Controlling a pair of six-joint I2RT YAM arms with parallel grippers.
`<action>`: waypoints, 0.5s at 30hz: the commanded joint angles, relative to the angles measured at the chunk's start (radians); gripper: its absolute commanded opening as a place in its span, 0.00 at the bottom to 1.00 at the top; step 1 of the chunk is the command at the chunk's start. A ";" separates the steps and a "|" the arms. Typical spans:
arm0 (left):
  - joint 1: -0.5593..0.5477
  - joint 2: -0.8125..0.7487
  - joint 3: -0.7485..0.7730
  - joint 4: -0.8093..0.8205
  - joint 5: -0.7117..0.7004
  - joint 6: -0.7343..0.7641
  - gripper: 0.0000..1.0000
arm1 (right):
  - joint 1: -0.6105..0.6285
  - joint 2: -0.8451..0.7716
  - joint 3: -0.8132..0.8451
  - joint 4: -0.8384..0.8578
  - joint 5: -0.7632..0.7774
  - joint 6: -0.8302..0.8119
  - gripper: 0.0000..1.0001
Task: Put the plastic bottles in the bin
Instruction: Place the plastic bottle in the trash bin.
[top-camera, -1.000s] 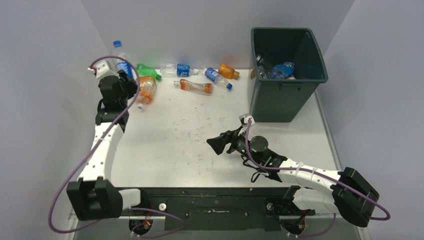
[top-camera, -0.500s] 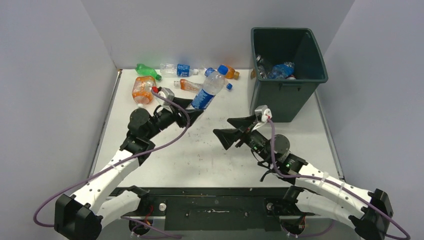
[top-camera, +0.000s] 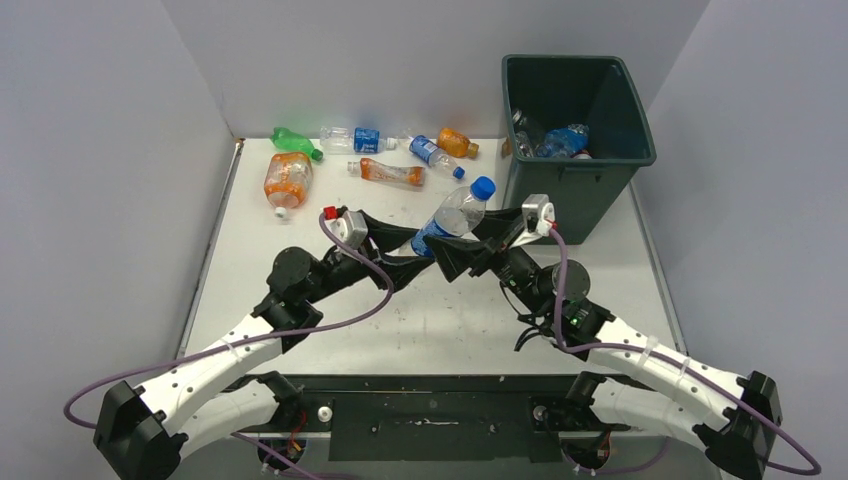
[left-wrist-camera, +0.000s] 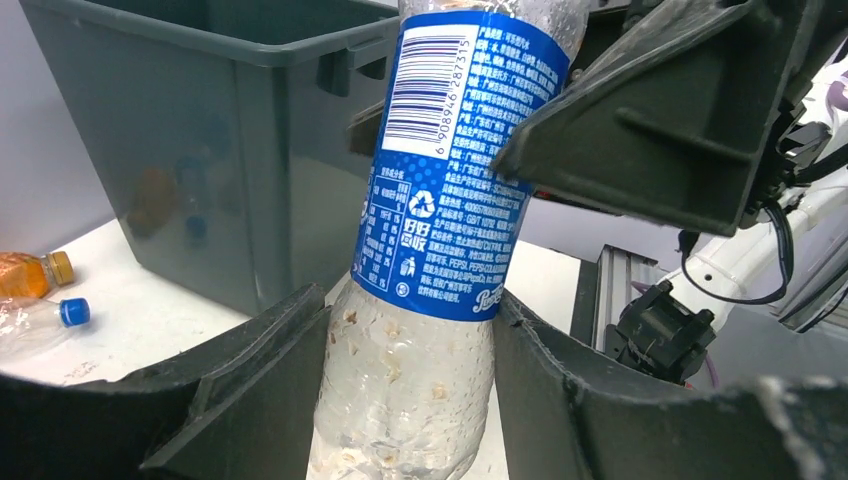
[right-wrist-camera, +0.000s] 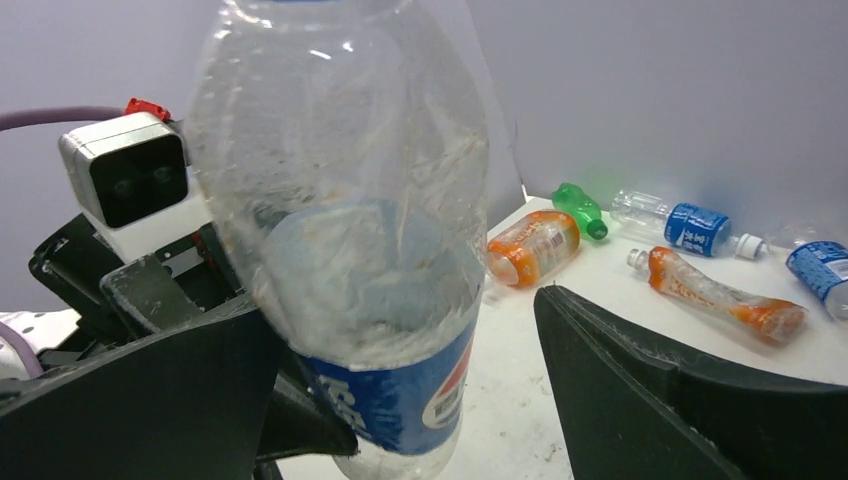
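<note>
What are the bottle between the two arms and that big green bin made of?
The bottle: thin clear plastic, see-through and crinkled, with a glossy blue label. The bin: probably rigid moulded plastic, opaque dark green, faint sheen.

This looks like a robotics lab test cell, though little beyond it shows. A scuffed white desk (top-camera: 440, 320) is boxed in by plain pale grey partition walls (top-camera: 100, 150). A white-and-black left robot arm (top-camera: 215, 355) and its twin right robot arm (top-camera: 650, 360) are bolted to a black metal rail (top-camera: 430, 412), trailing loose purple cables (top-camera: 560, 290).
</note>
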 joint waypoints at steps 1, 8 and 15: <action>-0.036 -0.033 0.010 0.048 -0.007 0.037 0.24 | 0.007 0.066 0.064 0.060 -0.024 0.014 1.00; -0.088 -0.068 0.010 -0.016 -0.037 0.096 0.54 | 0.007 0.071 0.066 0.062 -0.078 0.025 0.50; -0.159 -0.094 0.043 -0.165 -0.085 0.221 0.96 | 0.007 0.073 0.144 -0.065 -0.229 0.034 0.42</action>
